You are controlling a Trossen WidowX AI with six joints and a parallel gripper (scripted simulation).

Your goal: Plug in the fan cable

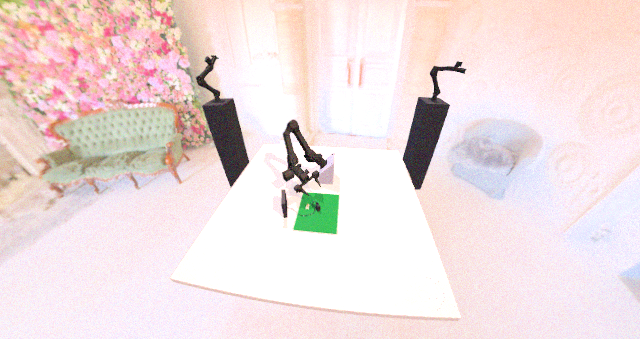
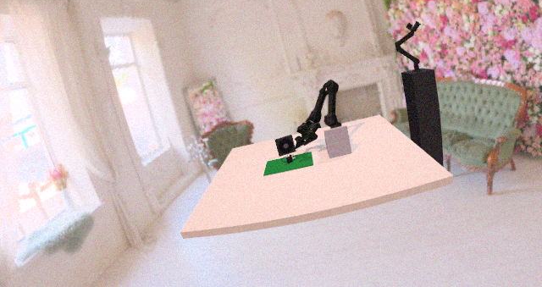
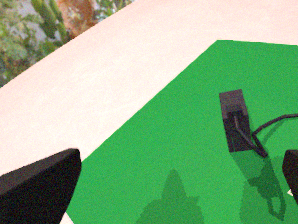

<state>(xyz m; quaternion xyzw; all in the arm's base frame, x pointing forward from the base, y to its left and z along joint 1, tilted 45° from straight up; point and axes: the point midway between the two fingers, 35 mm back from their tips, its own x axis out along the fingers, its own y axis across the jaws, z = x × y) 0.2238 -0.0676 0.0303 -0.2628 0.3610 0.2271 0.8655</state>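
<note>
The black plug (image 1: pixel 317 207) (image 2: pixel 290 158) (image 3: pixel 231 132) appears to stand upright on the green board (image 1: pixel 325 224) (image 2: pixel 275 168) (image 3: pixel 150 135), its cable looping off to the right in the wrist view. The header is not distinct beneath it, and how deep the plug sits cannot be told. The black square fan (image 1: pixel 284 203) (image 2: pixel 284 146) stands on edge beside the board. My gripper (image 1: pixel 314 189) (image 3: pixel 181 160) is wide open and empty, raised above the board and back from the plug. In the wrist view the plug shows beyond the fingers, nearer the right one, with no visible contact.
A small pale piece (image 1: pixel 307 207) is on the board beside the plug. An upright grey panel (image 1: pixel 327 173) (image 2: pixel 338 142) stands behind the board, near the arm's base. The thin cable (image 1: pixel 303 215) (image 3: pixel 280 118) arcs low over the board on the fan's side.
</note>
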